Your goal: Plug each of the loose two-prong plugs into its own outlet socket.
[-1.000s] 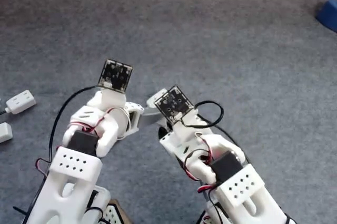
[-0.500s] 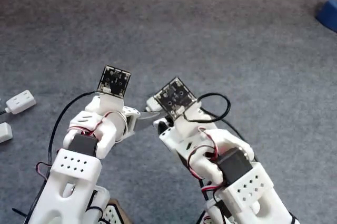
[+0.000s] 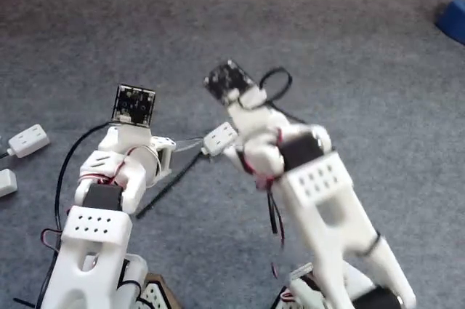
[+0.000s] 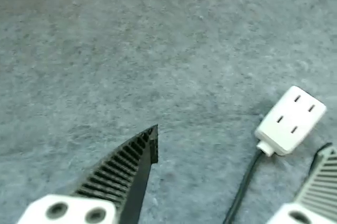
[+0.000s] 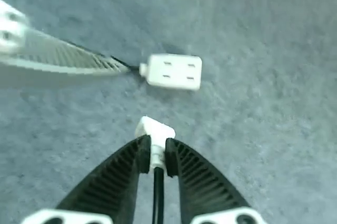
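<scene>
The right gripper (image 5: 155, 147) was closed on a white plug (image 5: 155, 129). Its ribbed black fingers (image 5: 126, 166) pinched the plug's body from both sides, and the plug's cord (image 5: 158, 195) ran back between them. The plug hung above the grey, carpet-covered bench (image 3: 349, 69), with its front end turned towards a white outlet socket (image 5: 171, 71) that lay flat on the bench a little beyond it. Plug and socket were apart. The prongs could not be made out.

From the high view the outlet socket (image 3: 220, 138) lay between the two arms, just beside the raised right arm (image 3: 305, 171). Its slots faced up, and the socket's cord (image 3: 163, 193) trailed near and left across the bench towards the left arm (image 3: 116, 178).

The left gripper (image 4: 239, 142) was open, with its fingers (image 4: 131, 171) spread wide and nothing between them. It hung low over the bench, just left of the outlet socket (image 4: 291, 120). In the right wrist view one left finger (image 5: 63, 58) reached to the cord end of the socket, but whether it touched there could not be told.

At the left edge of the bench, well apart from both arms, lay a second socket (image 3: 27, 140). Near it was a white piece (image 3: 6, 182) cut off by the edge, too little of it showing to tell what it was. A blue object (image 3: 454, 22) sat at the far right corner.
</scene>
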Controlling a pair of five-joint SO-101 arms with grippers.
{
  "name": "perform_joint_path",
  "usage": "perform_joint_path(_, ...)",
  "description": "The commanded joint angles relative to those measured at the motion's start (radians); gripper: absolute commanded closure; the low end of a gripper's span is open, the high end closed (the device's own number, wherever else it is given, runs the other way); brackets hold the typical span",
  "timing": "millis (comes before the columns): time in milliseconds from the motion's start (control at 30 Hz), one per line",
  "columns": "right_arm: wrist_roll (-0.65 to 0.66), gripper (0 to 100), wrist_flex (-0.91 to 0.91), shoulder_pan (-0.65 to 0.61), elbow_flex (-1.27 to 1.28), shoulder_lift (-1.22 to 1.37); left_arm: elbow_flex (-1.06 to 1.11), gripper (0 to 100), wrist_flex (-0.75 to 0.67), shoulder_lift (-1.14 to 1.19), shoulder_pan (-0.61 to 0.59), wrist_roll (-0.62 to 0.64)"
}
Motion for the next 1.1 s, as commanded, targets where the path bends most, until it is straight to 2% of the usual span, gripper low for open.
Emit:
perform_joint_path(0, 0.021, 99.1, 0.077, 0.039, -0.216, 0.14, 0.015, 56, -0.026, -0.013, -0.019, 0.0)
perform_joint_path(300, 0.021, 99.1, 0.266, 0.041, -0.753, 0.538, 0.087, 56, -0.026, -0.019, -0.019, -0.006)
perform_joint_path(400, -0.015, 99.1, 0.328, 0.041, -0.963, 0.71, 0.133, 56, -0.074, -0.021, -0.035, -0.008)
perform_joint_path(500, -0.141, 99.1, 0.389, 0.041, -1.173, 0.849, 0.165, 56, -0.163, -0.021, -0.105, -0.002)
perform_joint_path(667, -0.569, 99.1, 0.492, 0.091, -1.486, 1.001, 0.188, 56, -0.238, -0.021, -0.186, 0.068)
perform_joint_path(733, -0.651, 99.1, 0.524, 0.102, -1.566, 1.032, 0.188, 56, -0.242, -0.021, -0.185, 0.066)
perform_joint_path(900, -0.695, 99.2, 0.527, 0.102, -1.492, 1.029, 0.188, 56, -0.244, -0.021, -0.186, 0.069)
perform_joint_path(1067, -0.666, 99.2, 0.527, 0.059, -1.222, 0.951, 0.188, 56, -0.249, -0.018, -0.185, 0.069)
